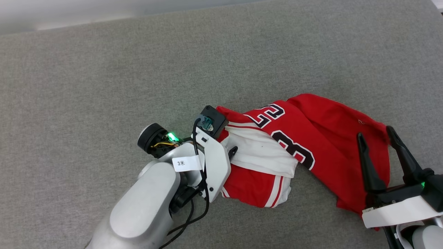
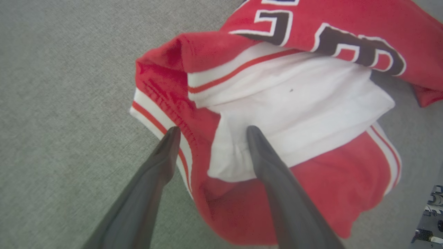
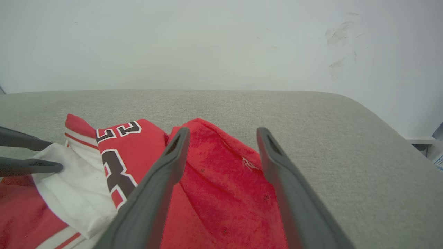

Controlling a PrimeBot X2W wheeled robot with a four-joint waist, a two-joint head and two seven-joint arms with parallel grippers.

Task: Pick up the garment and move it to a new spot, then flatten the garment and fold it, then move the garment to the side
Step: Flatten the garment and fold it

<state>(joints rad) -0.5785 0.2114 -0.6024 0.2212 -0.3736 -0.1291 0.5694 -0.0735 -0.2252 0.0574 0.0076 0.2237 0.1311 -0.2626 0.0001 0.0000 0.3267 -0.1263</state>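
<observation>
While the left gripper (image 2: 211,128) and right gripper (image 3: 223,130) gape empty, the jersey (image 1: 325,121) looks limp and light; I'd pinch bunched sleeve folds.

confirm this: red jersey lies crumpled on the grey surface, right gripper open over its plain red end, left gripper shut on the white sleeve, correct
No: the left gripper is open, fingers spread at the white sleeve, as the left wrist view shows. The rest stands: jersey crumpled on the grey surface, right gripper open over its plain red end.
</observation>
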